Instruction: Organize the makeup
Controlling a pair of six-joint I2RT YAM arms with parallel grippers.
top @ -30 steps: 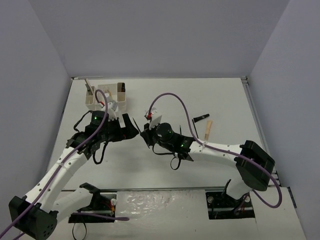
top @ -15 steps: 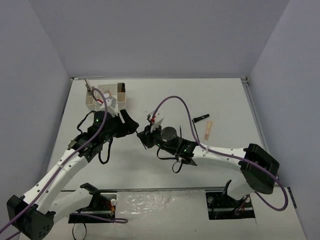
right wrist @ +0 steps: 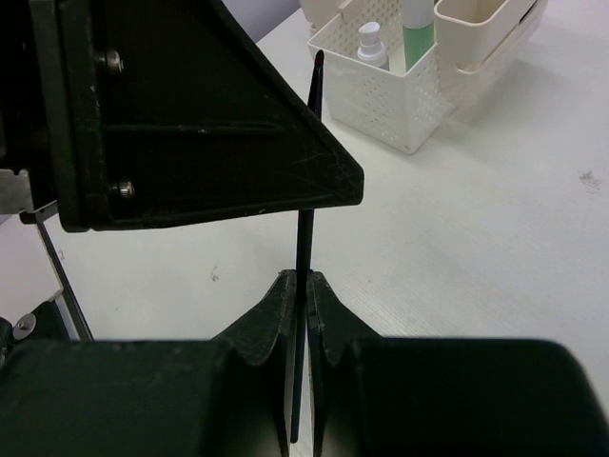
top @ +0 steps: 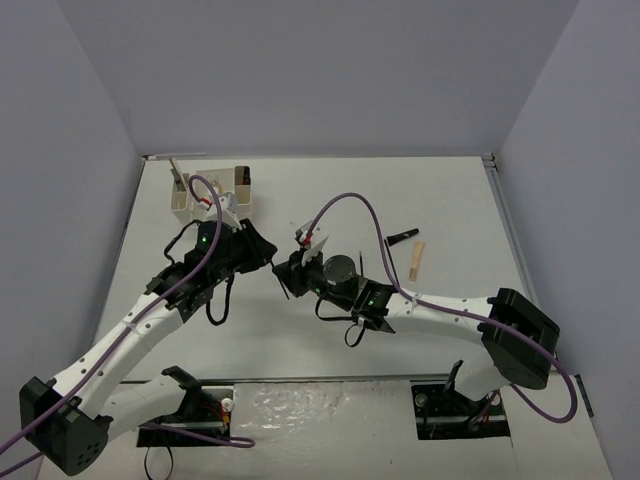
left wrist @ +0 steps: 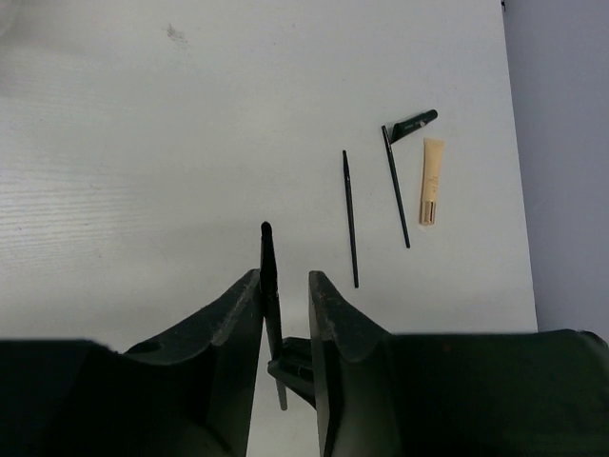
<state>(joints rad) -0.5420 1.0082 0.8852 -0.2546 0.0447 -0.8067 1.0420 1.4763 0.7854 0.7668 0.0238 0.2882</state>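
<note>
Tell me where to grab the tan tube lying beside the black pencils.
Grip the tan tube across its mid-body, coming straight down from above. It lies flat on the table, apart from the nearest black pencil, so close across its narrow width.

Top looks down — wrist views, close, share one pencil [right wrist: 306, 243].

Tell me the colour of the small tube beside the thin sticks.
Pale tan tube, clearest in the left wrist view.
</note>
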